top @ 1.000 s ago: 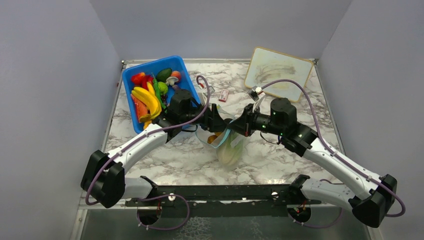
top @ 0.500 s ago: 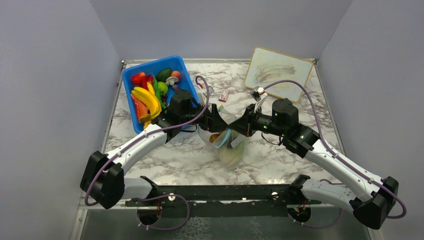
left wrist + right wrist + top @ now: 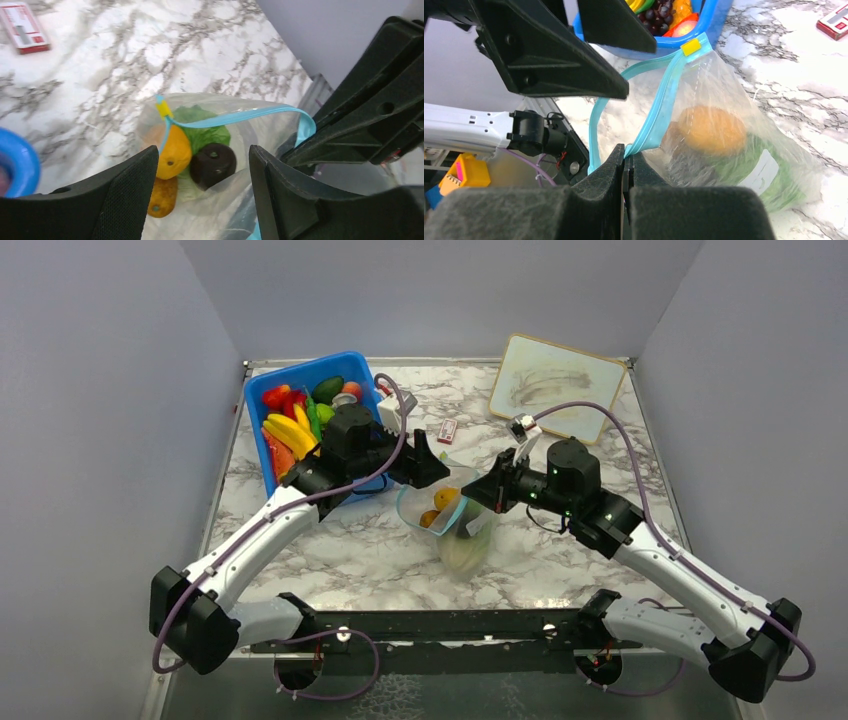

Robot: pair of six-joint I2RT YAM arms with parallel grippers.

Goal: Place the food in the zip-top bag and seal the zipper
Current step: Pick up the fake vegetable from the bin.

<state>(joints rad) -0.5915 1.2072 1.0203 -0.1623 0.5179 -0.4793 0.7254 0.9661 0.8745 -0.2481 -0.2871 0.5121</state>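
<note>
The clear zip-top bag [image 3: 462,540] lies mid-table with its mouth held up and open. In it are a green lettuce [image 3: 205,134], an orange round piece [image 3: 175,152], a dark eggplant piece [image 3: 212,165] and an orange-brown piece [image 3: 161,197]. My right gripper [image 3: 626,156] is shut on the light-blue zipper [image 3: 659,117] at the mouth's right side; it also shows in the top view [image 3: 481,494]. My left gripper [image 3: 202,160] is open and empty, hovering just above the bag's mouth, seen from above [image 3: 427,462].
A rigid blue bin [image 3: 258,412] full of toy fruit stands at the back left, just behind my left arm. A small red-and-white box [image 3: 447,431] lies behind the bag. A white board [image 3: 556,387] lies at the back right. Grey walls enclose the table.
My left gripper has pulled back and up from the bag's mouth toward the bin. The mouth now gapes wider, with two orange pieces showing. My right gripper keeps its hold.
</note>
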